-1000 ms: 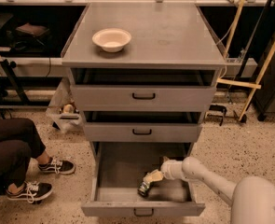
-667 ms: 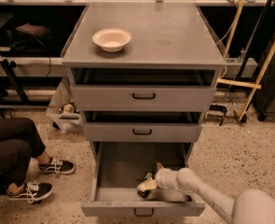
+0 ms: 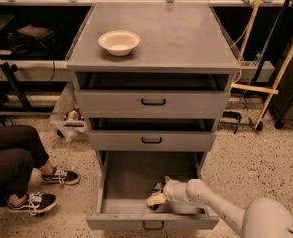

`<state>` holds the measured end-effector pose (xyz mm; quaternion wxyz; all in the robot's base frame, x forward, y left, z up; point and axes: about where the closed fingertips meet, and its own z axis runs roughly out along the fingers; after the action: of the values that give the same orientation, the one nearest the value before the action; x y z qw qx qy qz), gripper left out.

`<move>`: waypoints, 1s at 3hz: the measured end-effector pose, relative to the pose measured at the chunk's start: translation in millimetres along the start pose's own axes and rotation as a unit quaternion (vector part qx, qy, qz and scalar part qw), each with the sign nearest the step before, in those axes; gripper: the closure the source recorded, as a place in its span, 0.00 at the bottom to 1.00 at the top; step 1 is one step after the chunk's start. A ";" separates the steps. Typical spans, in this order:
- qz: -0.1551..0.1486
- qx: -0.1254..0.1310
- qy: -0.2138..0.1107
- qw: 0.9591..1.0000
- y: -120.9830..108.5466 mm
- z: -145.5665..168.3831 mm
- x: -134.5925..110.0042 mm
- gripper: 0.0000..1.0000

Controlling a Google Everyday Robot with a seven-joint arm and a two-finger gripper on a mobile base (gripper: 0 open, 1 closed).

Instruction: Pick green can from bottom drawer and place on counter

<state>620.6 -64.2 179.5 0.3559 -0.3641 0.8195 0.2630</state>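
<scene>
The bottom drawer (image 3: 121,182) is pulled wide open, with its black handle at the front. The green can (image 3: 157,188) lies on the drawer floor near the front, about midway across; it looks dark and is partly hidden. My gripper (image 3: 160,192) is down inside the drawer right at the can, on a white arm that reaches in from the lower right. The counter (image 3: 185,33) is the flat grey top of the cabinet, well above the gripper.
A cream bowl (image 3: 119,41) stands on the counter's left side. The two upper drawers (image 3: 153,103) are slightly open. A seated person's legs and sneakers (image 3: 36,187) are on the floor to the left. Wooden poles (image 3: 280,73) lean at the right.
My arm has swung lower and to the left inside the bottom drawer, and the gripper has come down to the can. The can has stayed about where it was.
</scene>
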 end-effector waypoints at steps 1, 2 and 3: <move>-0.002 -0.006 0.030 1.000 5.8 18.1 27.1 0.00; -0.002 -0.006 0.030 1.000 5.8 18.1 27.1 0.00; 0.004 -0.035 0.038 0.999 17.8 16.1 32.9 0.00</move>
<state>597.1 -55.9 147.3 0.3104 -0.3831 0.8241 0.2788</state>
